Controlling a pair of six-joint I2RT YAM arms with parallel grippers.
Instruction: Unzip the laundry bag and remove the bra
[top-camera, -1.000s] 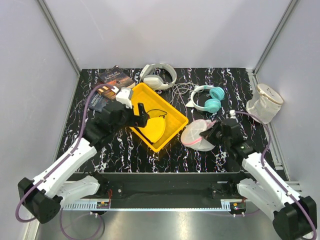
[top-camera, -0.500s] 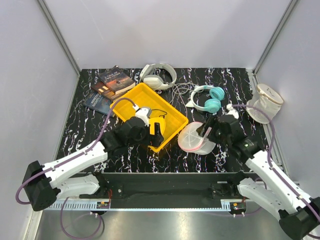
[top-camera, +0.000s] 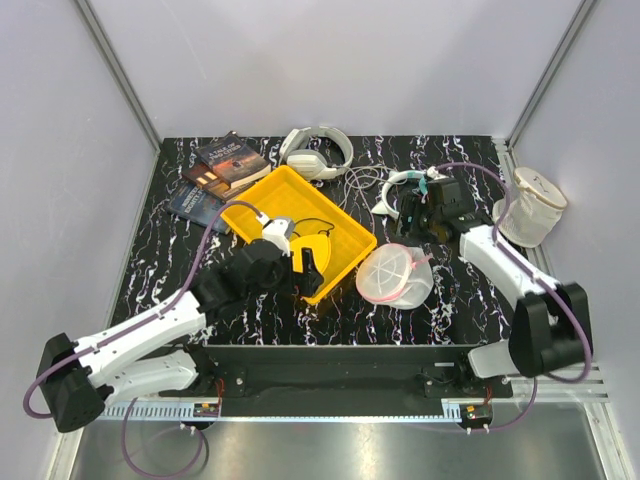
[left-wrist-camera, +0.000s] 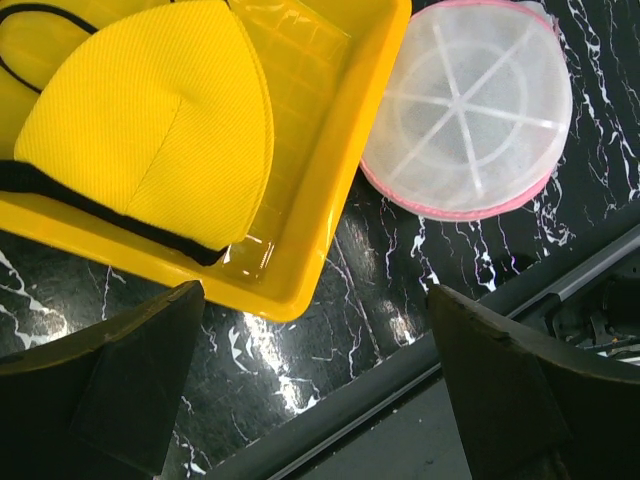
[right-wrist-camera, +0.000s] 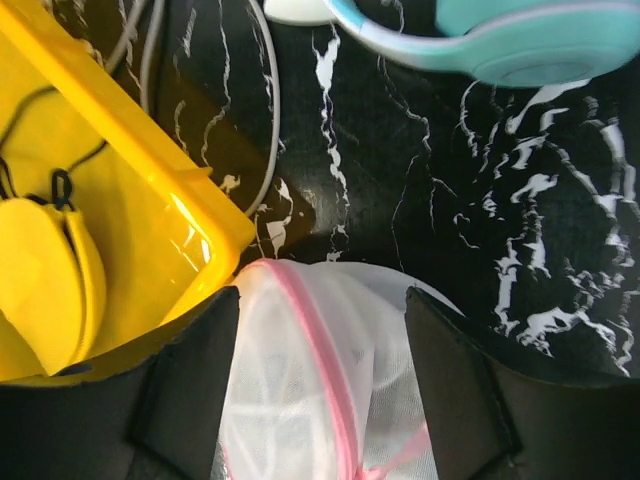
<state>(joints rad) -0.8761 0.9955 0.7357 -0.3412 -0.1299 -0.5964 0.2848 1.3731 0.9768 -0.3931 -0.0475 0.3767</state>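
The laundry bag, round white mesh with a pink rim, lies flat-side up on the black marbled table, right of the yellow tray. In the left wrist view the laundry bag sits past the tray's corner. My right gripper hangs open over the bag's far edge. Its fingers flank the laundry bag in the right wrist view without closing on it. My left gripper is open over the tray's near corner, nothing between its fingers. The bra is in view.
A yellow bra with black straps lies in the tray. Teal headphones and white headphones lie behind. Books sit at back left, and a cream mesh bag stands at the right wall. The table's front rail is near.
My right gripper opened, let go of the laundry bag and moved back toward the teal headphones. The bag settled slightly left. My left arm swung from the tray's left to its near corner.
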